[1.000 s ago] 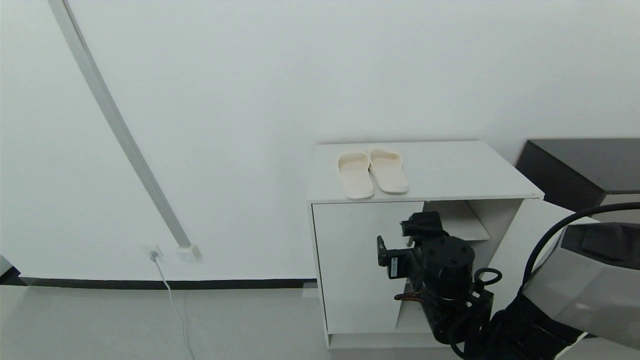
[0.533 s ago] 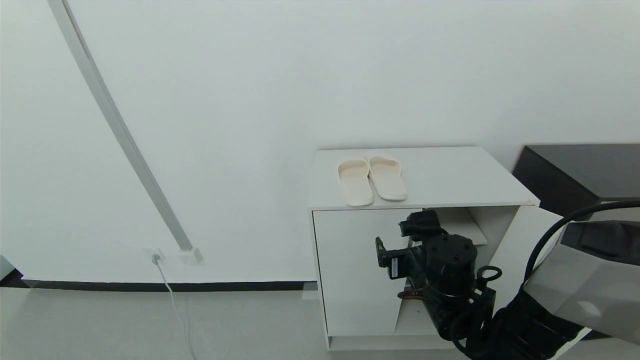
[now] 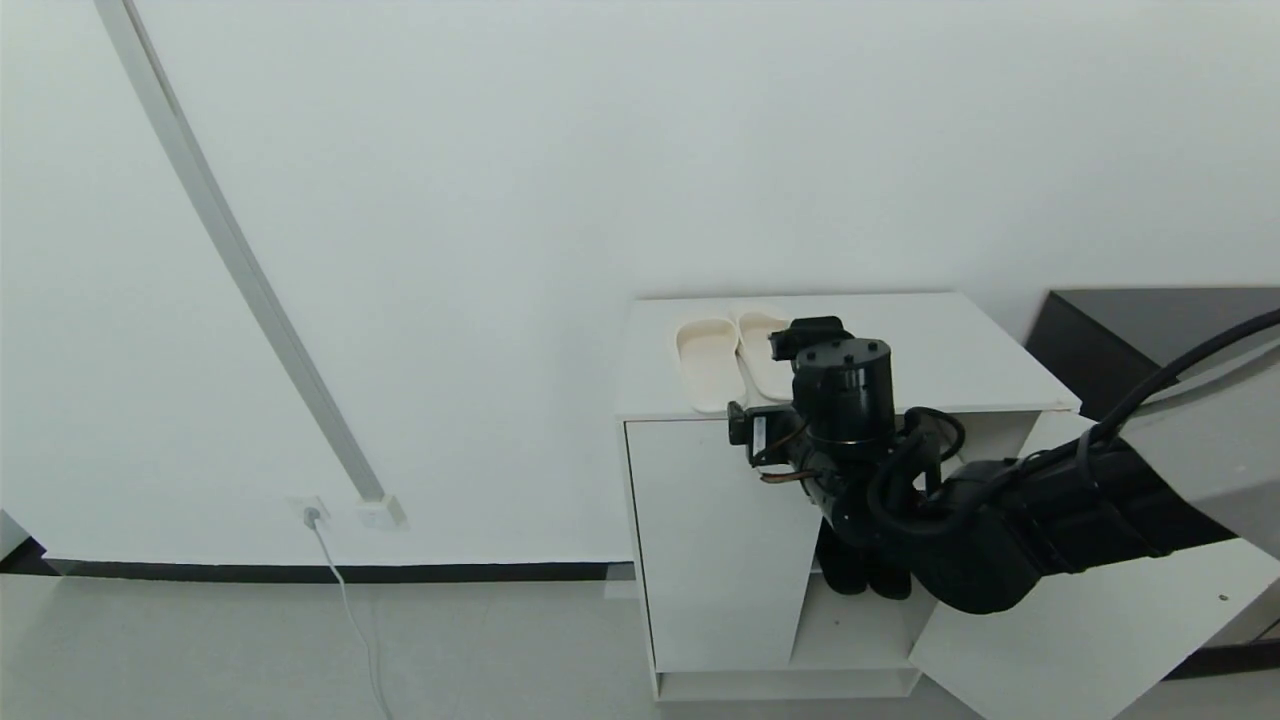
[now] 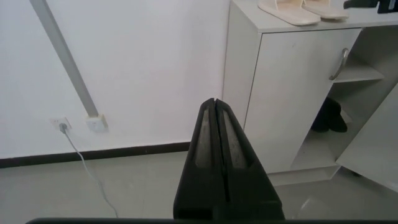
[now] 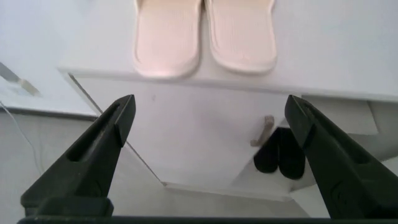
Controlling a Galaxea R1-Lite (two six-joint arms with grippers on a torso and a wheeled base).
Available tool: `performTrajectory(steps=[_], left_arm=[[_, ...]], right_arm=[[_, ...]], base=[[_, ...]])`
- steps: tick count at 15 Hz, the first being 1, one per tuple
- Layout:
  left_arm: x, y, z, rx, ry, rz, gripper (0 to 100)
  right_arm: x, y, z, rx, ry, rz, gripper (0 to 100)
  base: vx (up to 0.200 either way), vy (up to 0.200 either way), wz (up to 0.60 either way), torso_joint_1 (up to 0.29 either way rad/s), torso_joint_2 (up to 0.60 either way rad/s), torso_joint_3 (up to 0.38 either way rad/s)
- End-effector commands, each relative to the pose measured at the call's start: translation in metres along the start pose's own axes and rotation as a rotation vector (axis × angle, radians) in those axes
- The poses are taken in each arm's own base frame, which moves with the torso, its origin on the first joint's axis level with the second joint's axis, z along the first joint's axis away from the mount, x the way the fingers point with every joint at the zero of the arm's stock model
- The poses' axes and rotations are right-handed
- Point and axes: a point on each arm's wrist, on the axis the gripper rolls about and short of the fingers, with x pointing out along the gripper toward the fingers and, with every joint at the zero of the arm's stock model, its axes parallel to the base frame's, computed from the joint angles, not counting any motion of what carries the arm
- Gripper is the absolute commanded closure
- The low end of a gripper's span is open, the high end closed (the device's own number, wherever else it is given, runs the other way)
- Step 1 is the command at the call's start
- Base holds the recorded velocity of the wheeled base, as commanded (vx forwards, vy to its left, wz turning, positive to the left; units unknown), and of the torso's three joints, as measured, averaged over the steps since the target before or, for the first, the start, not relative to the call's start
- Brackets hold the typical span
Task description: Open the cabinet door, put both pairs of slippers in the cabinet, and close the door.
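At centre right of the head view, the cream slippers [image 3: 708, 362] lie side by side on the cabinet [image 3: 950, 350], with the right gripper [image 5: 210, 104] spread wide just short of them. Best to close over both inner edges and lift the pair as one. The black pair [image 5: 281, 158] seemingly sits low inside, by the open door [image 3: 1080, 640]. The left gripper [image 4: 214, 106] hangs pressed together.

- Matt white laminate-looking board, smooth, on cabinet [image 3: 880, 350] and open door [image 3: 1080, 620].
- Cream slippers [image 3: 710, 365]: matt, foam- or rubber-like, fine ribbing across footbeds.
- Black slippers [image 5: 287, 152]: dark and matt, material unclear.
- Handle [image 4: 339, 63]: pale metal look, satin finish.
- Right hand [image 5: 209, 106]: matt black plastic-looking fingers.
- Left hand [image 4: 215, 106]: black shell with a slight sheen, grey matt inlays.
- Floor [image 3: 300, 650]: grey, smooth, faint sheen.
- Wall [image 3: 600, 150]: matt white paint.
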Motion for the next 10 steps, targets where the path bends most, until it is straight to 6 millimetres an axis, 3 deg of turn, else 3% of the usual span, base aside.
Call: performTrajectory(steps=[1, 9, 10], left_arm=[[0.000, 0.000, 0.000, -0.002, 0.001, 0.000, 100], [0.000, 0.000, 0.000, -0.003, 0.001, 0.000, 100], [0.000, 0.000, 0.000, -0.008, 0.001, 0.000, 100]], right_arm=[[-0.003, 0.002, 0.012, 0.023, -0.031, 0.009, 0], [-0.005, 0.001, 0.006, 0.011, -0.012, 0.007, 0], [-0.005, 0.001, 0.002, 0.005, -0.002, 0.009, 0]], base=[[0.200, 0.000, 0.00, 0.007, 0.00, 0.007], [0.200, 0.000, 0.00, 0.004, 0.00, 0.004], [0.000, 0.000, 0.00, 0.000, 0.00, 0.000]])
